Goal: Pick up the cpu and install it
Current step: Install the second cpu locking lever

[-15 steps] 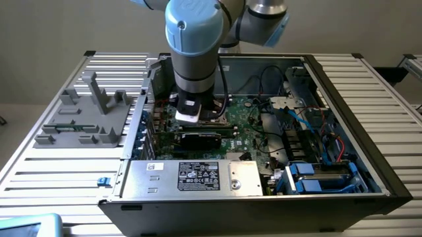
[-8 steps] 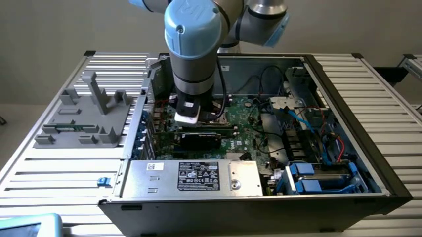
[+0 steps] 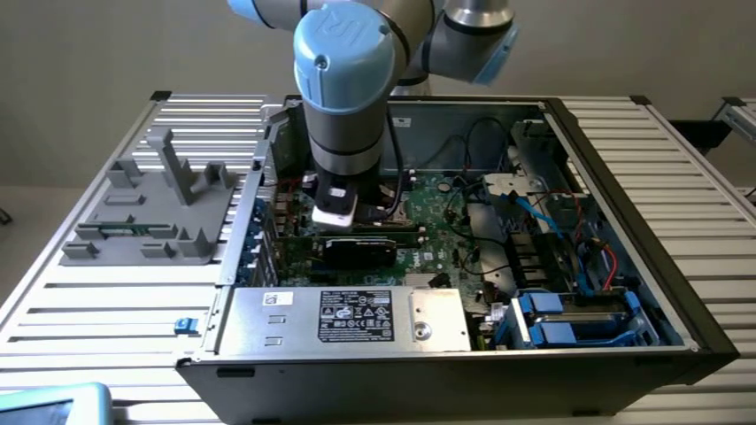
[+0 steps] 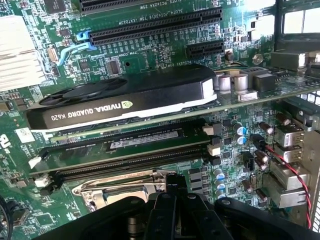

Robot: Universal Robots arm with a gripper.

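My gripper [image 3: 352, 211] hangs low inside the open computer case [image 3: 644, 186], in the middle of the exterior view. It is closed and holds nothing. In the wrist view its black body [image 4: 175, 212] sits just over the socket [image 4: 112, 189], whose silvery metal frame shows partly from under it. I cannot tell whether the cpu is in that socket.

Just beside the socket run the long memory slots [image 4: 125, 152], and beyond them stands the black graphics card [image 4: 130, 97], plugged upright into the green motherboard [image 4: 150, 55]. A ribbed heatsink [image 4: 17, 55] sits near it, and a red wire [image 4: 292, 172] crosses the board's edge connectors.

The case also holds a silver power supply [image 3: 343, 314] along its near wall and blue drive caddies [image 3: 555, 323] at the exterior view's lower right.

On the slatted table [image 3: 106, 310], at the exterior view's left, a grey tray [image 3: 154, 212] with upright posts carries a thin green piece [image 3: 124, 228] in a low slot.
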